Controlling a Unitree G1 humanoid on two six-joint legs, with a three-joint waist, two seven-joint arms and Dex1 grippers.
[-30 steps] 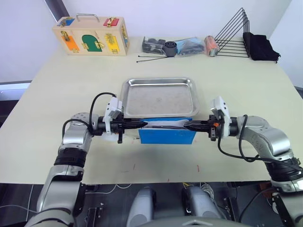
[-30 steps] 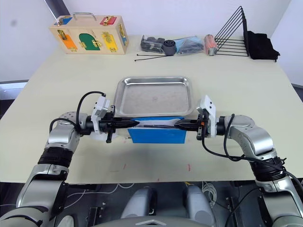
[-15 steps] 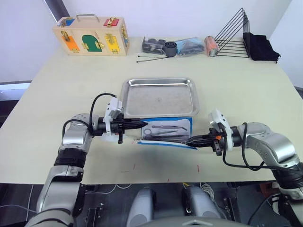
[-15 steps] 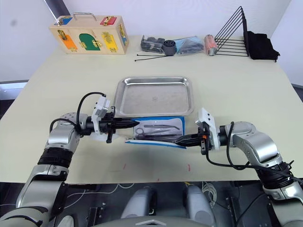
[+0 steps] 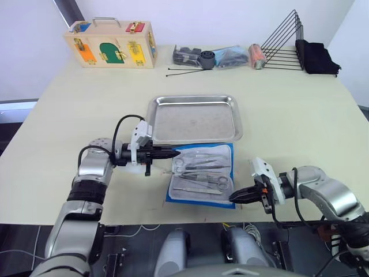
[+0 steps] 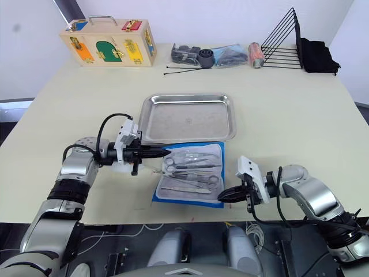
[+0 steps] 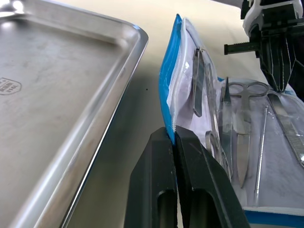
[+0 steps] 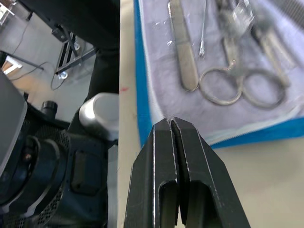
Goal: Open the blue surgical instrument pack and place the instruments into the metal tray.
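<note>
Holding: our left gripper (image 5: 174, 153) has its jaws clamped on the left edge of the blue surgical instrument pack (image 5: 203, 176), where the blue cover and the pale lining meet
Right side: our right gripper (image 5: 233, 198) has its jaws pressed together at the pack's near right corner; in the right wrist view their tips sit on the blue border, though we cannot tell if any fabric is caught between them
Pack: it lies opened flat on the surface near the front edge, lining up, its far edge just beside the near rim of the metal tray (image 5: 194, 101)
Instruments: the instruments (image 5: 199, 171) lie side by side under the clear sleeves, and we make out ring-handled scissors, forceps and a thin probe
Tray: it sits at the middle of the surface with nothing in it
Far edge: we see a wooden latch box (image 5: 111, 44) toward the far left corner, black cable ties (image 5: 185, 71) and a small heap of parts behind the tray, and a black wire rack (image 5: 283, 42) toward the far right corner
</note>
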